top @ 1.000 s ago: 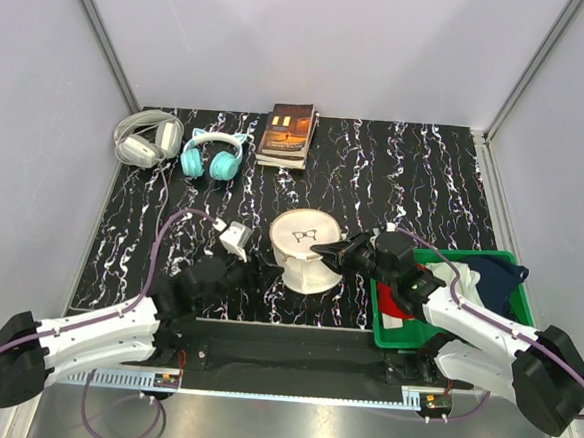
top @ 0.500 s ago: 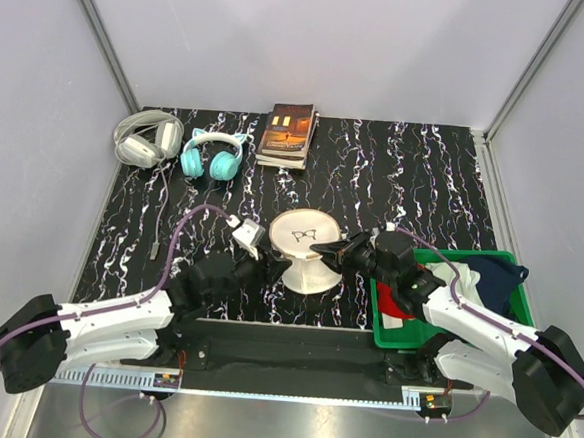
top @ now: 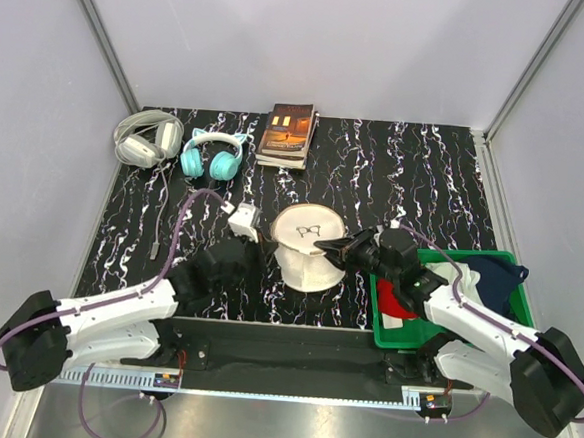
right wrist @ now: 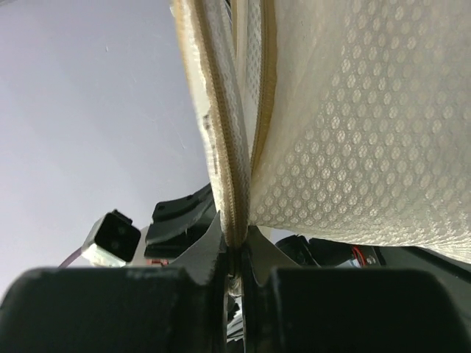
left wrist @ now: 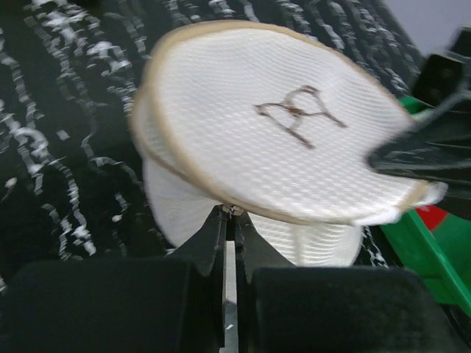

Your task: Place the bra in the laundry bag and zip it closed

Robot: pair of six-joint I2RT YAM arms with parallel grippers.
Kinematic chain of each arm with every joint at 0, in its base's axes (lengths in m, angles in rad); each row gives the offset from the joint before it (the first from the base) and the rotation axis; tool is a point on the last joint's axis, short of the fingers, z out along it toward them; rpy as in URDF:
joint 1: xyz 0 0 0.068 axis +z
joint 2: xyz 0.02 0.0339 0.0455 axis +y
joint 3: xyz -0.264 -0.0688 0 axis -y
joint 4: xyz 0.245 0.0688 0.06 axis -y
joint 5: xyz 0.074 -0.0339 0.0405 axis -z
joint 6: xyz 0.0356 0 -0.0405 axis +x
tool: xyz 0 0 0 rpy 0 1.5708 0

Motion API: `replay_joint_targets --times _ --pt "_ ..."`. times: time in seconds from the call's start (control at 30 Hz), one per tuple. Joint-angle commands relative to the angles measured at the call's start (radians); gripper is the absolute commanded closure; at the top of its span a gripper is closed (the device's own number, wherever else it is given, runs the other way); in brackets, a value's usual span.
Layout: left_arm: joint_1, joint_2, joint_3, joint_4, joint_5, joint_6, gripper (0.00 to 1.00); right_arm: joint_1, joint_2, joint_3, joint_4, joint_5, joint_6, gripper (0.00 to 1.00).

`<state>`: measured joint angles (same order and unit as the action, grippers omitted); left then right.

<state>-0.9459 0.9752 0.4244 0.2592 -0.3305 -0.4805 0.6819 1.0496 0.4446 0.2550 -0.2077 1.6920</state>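
The laundry bag (top: pixel 305 242) stands mid-table, a round cream mesh bag with a small black drawing on its top face. In the left wrist view the laundry bag (left wrist: pixel 280 140) fills only the centre and right of the frame, and its top half gapes from the lower half. My left gripper (left wrist: pixel 233 213) is shut on the small metal zip pull at the near rim. My right gripper (right wrist: pixel 237 246) is shut on the rim zip of the laundry bag (right wrist: pixel 353 110) from the right side. From above, the left gripper (top: pixel 267 251) and right gripper (top: pixel 326 247) flank the bag. The bra is hidden.
A green bin (top: pixel 389 331) at the right holds red cloth (top: pixel 394 302), dark blue cloth (top: pixel 497 273) and a white piece (top: pixel 465 281) too small to tell. White-grey headphones (top: pixel 145 139), teal cat-ear headphones (top: pixel 212 157) and a stack of books (top: pixel 288 134) lie at the back.
My left gripper moved forward to the bag's near rim and went from open to shut on the zip pull. The right gripper kept its hold on the rim.
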Motion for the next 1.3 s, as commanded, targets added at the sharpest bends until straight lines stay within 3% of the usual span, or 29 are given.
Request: replay_joint_targets --times 0.0,0.17,0.3,0.33,0.4,0.43,0.47,0.6,0.73,0.87,1.17,1.27 --pt "0.076 -0.075 0.051 -0.256 -0.121 -0.095 1.00 -0.077 0.010 0.028 0.003 -0.068 -0.093 1.00" --pt "0.096 -0.232 0.019 -0.208 0.127 -0.057 1.00 -0.145 0.166 0.169 -0.006 -0.212 -0.262 1.00" --pt "0.096 -0.242 0.033 -0.153 0.277 -0.007 1.00 -0.192 0.311 0.316 -0.060 -0.350 -0.445 0.95" --pt "0.095 -0.230 0.043 -0.146 0.306 -0.006 1.00 -0.200 0.331 0.375 -0.122 -0.375 -0.539 0.73" --pt "0.093 -0.188 0.072 -0.120 0.361 -0.030 1.00 -0.211 0.375 0.449 -0.248 -0.345 -0.665 0.56" --pt "0.093 -0.173 0.079 -0.109 0.361 -0.049 1.00 -0.211 0.380 0.509 -0.427 -0.322 -0.778 0.47" --pt "0.088 -0.144 0.083 -0.095 0.345 -0.067 1.00 -0.211 0.363 0.520 -0.488 -0.287 -0.811 0.35" --pt "0.078 -0.063 0.100 -0.089 0.254 -0.174 1.00 -0.211 0.233 0.451 -0.615 -0.118 -0.839 0.17" --pt "0.072 0.017 0.079 0.024 0.324 -0.204 1.00 -0.200 0.112 0.309 -0.619 -0.137 -0.706 0.15" --pt "0.056 0.068 0.070 0.089 0.370 -0.217 1.00 -0.125 0.018 0.229 -0.458 -0.139 -0.533 0.19" --pt "0.012 0.066 0.096 0.061 0.351 -0.196 1.00 -0.039 0.118 0.187 -0.182 -0.070 -0.282 0.36" --pt "0.006 0.066 0.091 0.055 0.346 -0.202 1.00 -0.038 0.173 0.195 -0.120 -0.096 -0.261 0.48"
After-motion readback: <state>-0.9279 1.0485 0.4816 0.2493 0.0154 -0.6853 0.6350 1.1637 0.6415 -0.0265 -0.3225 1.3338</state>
